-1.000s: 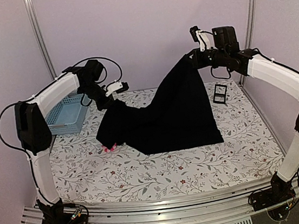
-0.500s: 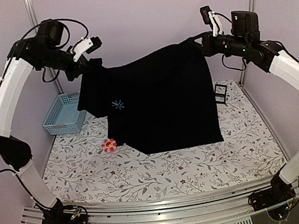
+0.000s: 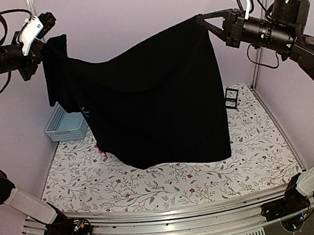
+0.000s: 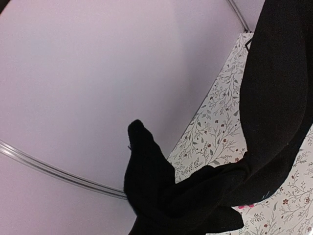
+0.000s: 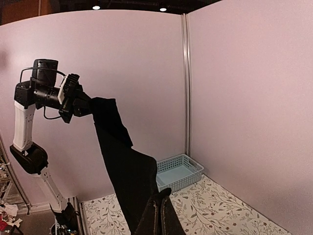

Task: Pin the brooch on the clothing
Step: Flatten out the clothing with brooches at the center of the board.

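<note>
Raising the shirt (image 3: 160, 94) higher than before, left fingers (image 3: 44, 46) and right fingers (image 3: 211, 22) clamped on it

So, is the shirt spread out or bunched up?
Spread out: the shirt hangs as a wide sheet between the left fingers and right fingers, each clamped on its top edge.

Table (image 3: 170, 179): floral cloth.
Basket (image 3: 66, 124): blue, 10 o'clock.
Stand (image 3: 232, 97): blk, 2 o'clock.
Brooch (image 3: 100, 152): pink, 9 o'clock, part hid by shirt (image 3: 161, 105).

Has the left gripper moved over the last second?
Yes. The left gripper, shut on the shirt, went up and leftward, from beside the right edge of the blue basket to high above it.
</note>
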Robot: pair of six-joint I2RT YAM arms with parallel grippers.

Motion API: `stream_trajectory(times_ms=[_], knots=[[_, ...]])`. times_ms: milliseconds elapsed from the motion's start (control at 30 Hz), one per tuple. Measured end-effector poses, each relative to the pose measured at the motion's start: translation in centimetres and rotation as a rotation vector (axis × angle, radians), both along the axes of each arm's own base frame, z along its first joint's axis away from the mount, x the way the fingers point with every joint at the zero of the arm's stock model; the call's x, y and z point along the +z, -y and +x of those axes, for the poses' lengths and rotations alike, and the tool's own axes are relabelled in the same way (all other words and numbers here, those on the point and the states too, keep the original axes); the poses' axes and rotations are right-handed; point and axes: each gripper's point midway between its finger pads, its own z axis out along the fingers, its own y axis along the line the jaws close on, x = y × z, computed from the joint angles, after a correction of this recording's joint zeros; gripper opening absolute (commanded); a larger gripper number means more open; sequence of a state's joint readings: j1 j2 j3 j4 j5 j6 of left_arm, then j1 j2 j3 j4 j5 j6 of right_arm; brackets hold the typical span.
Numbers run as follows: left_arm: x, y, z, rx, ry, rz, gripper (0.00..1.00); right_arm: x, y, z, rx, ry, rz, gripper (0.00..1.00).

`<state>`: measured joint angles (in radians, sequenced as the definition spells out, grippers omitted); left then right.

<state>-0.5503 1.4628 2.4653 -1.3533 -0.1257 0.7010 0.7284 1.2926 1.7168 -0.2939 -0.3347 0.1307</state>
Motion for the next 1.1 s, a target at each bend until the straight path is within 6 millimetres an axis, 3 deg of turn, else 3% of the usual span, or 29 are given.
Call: stream_trajectory(times_ms=[133, 267, 400, 533, 633, 733, 833, 933, 1033, 1100], knots=[[3.4, -1.9, -3.5, 0.003, 0.097, -0.076, 0.0, 2.7, -0.7, -4.2, 0.08, 0.047, 0.051, 0.0], [5.9, -3.9, -6.4, 0.011, 0.176, -0.147, 0.0, 3.9, -1.4, -6.3, 0.121, 0.061, 0.076, 0.0], [7.4, -5.5, -8.2, 0.04, 0.223, -0.203, 0.0, 3.3, -1.1, -5.0, 0.048, 0.011, 0.075, 0.0], [6.1, -5.6, -6.6, 0.096, 0.182, -0.18, 0.0, 1.2, -1.0, -1.9, -0.066, -0.068, 0.048, 0.0], [2.0, -3.9, -3.0, 0.132, 0.066, -0.087, 0.0, -2.1, 0.2, 2.6, -0.174, -0.156, 0.02, 0.0], [-3.1, -1.0, 2.1, 0.152, -0.066, 0.022, 0.0, -9.0, 3.0, 8.8, -0.314, -0.302, -0.035, 0.0], [-9.5, 2.1, 7.9, 0.16, -0.189, 0.13, 0.0, -17.7, 5.4, 14.1, -0.42, -0.474, -0.109, 0.0], [-16.7, 4.6, 13.2, 0.164, -0.295, 0.229, 0.0, -25.4, 6.8, 17.6, -0.464, -0.627, -0.174, 0.0], [-23.8, 6.6, 18.1, 0.165, -0.374, 0.312, 0.0, -31.0, 8.0, 21.1, -0.49, -0.734, -0.203, 0.0], [-27.5, 7.7, 20.6, 0.168, -0.41, 0.348, 0.0, -33.8, 8.7, 23.3, -0.507, -0.78, -0.214, 0.0]])
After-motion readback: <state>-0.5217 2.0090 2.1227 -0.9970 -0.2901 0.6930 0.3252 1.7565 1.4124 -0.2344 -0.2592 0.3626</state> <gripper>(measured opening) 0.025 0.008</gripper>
